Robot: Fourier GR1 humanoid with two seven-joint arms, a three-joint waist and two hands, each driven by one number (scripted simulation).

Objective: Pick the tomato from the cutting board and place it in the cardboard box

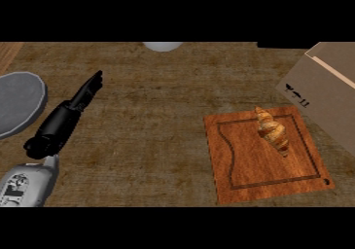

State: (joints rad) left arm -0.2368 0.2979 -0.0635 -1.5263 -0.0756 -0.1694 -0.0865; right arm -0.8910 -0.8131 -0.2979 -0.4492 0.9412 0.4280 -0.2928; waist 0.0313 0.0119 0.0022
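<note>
A wooden cutting board (pixel 244 165) lies on the counter at the right. On its far right part rests a golden croissant (pixel 272 130); I see no tomato anywhere. The brown cardboard box (pixel 330 92) stands just beyond the board's right edge, running out of the view. My left hand (pixel 83 95) stretches over the counter at the left with its fingers straight, pointing away from me, and holds nothing. It is far from the board and the box. My right hand does not show.
A grey round plate (pixel 15 104) sits at the left edge, close to my left forearm. A white rounded object (pixel 163 46) peeks in at the top middle. The counter's top is brown and woven-looking.
</note>
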